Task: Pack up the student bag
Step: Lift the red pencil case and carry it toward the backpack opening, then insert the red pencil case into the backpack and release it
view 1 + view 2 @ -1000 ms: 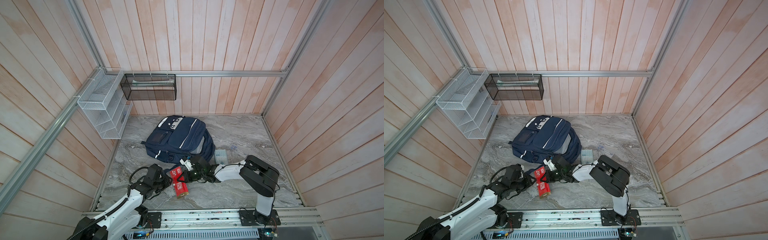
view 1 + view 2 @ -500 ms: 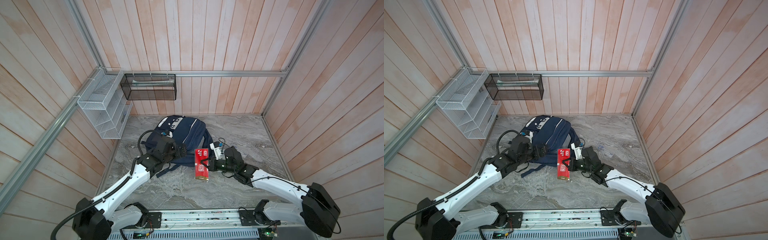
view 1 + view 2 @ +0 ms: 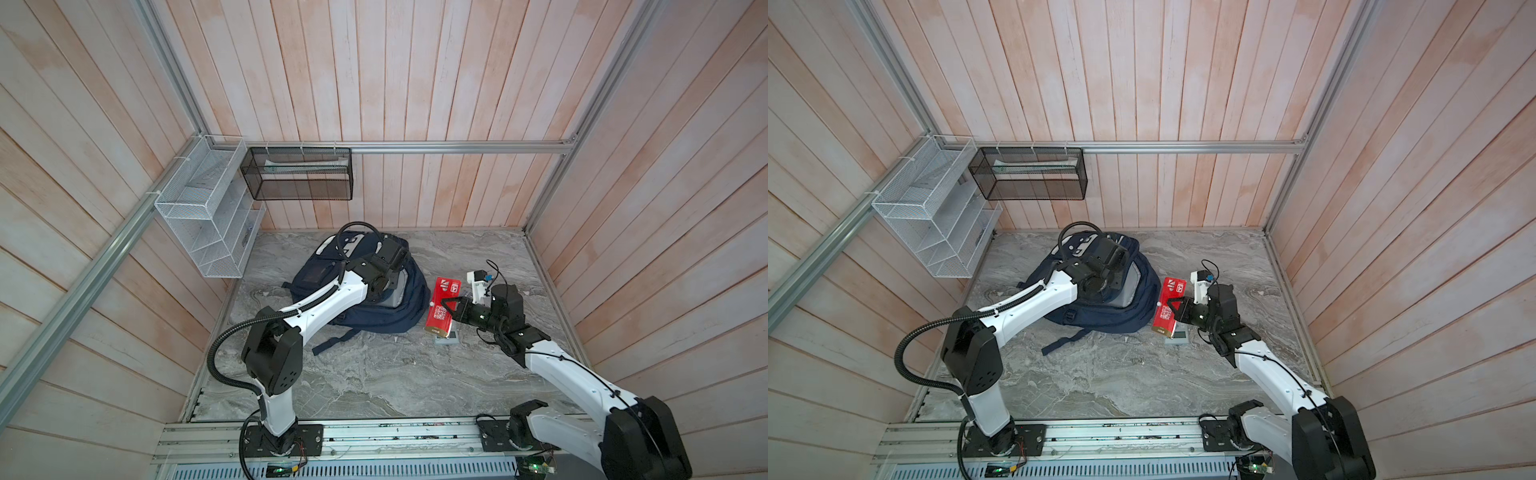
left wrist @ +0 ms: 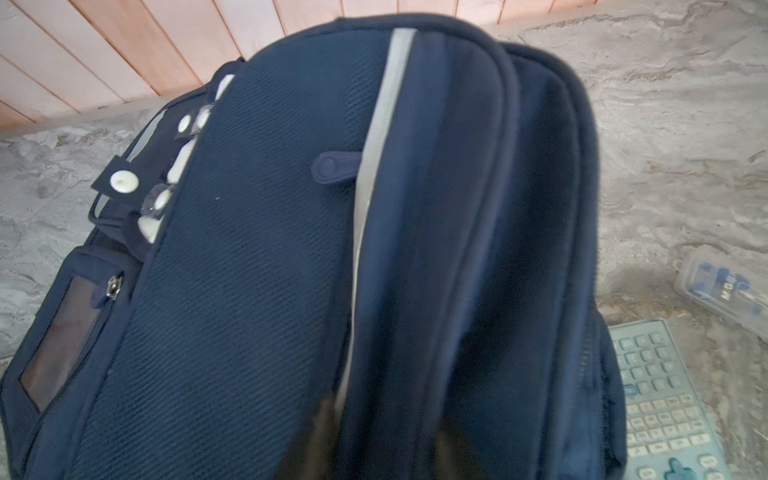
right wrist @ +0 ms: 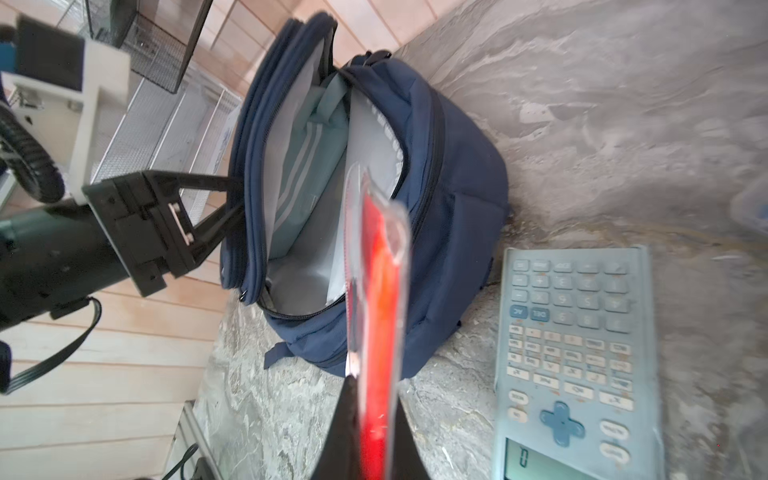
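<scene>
Holds a red packet (image 3: 436, 321) clamped in the right hand (image 3: 448, 308) just right of the student bag (image 3: 399, 318), mid-table (image 3: 374, 374) toward the back edge, with the packet's long axis front-to-back alongside the bag's open mouth and the left hand (image 5: 240, 193) pinched onto the raised flap.

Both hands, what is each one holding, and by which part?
The right hand pinches a red packet by its long side edge, about midway. The left hand grips the backpack by the edge of its open front flap.
</scene>
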You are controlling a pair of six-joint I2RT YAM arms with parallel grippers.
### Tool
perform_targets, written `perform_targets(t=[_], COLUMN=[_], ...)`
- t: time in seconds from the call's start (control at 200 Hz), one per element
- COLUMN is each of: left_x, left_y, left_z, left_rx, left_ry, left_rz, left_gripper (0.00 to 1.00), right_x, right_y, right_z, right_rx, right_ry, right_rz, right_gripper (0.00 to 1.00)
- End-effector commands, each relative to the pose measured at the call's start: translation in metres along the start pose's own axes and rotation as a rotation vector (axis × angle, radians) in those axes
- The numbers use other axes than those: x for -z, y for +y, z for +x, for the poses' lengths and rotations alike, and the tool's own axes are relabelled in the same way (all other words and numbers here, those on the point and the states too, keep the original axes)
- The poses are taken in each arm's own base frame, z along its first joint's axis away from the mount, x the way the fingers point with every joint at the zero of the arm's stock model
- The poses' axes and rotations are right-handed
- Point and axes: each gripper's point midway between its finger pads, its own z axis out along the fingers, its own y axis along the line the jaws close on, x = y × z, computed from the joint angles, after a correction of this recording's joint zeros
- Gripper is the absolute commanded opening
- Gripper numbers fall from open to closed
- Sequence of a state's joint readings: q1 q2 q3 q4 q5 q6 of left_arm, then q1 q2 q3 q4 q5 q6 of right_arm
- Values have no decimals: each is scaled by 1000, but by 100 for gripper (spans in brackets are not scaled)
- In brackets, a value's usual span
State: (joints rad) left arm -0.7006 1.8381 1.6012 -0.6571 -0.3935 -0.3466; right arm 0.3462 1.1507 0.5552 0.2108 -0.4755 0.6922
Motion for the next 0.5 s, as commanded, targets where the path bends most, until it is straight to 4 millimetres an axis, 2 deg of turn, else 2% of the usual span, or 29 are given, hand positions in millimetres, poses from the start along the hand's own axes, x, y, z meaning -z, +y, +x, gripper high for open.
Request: perform_targets(t=[0.0, 0.145, 0.255, 0.37, 0.44, 0.495], left_x=[17, 41, 60, 71, 77, 79], left_y=[26, 31, 34, 32, 28, 27], left_z=[-23, -50, -65, -74, -78, -80], left_rx=[-7, 92, 151, 164, 166, 169], left_ry=[-34, -80, -131, -165, -183, -193], left_rz=[-62, 89, 189, 253, 284, 302], left_gripper=[0, 0, 0, 0, 0, 0], right_x=[-16, -52, -89, -147, -187, -211], right_y=[29, 56, 81, 85, 78, 74], right_z=[-19, -43, -56, -62, -59, -56], right_rx=[-5, -33, -7, -21, -46, -49], right_ry=[-12, 14, 18, 64, 89, 85], right_rz=[-159, -247, -302, -322, -293, -251], right_gripper=[0, 0, 0, 0, 0, 0])
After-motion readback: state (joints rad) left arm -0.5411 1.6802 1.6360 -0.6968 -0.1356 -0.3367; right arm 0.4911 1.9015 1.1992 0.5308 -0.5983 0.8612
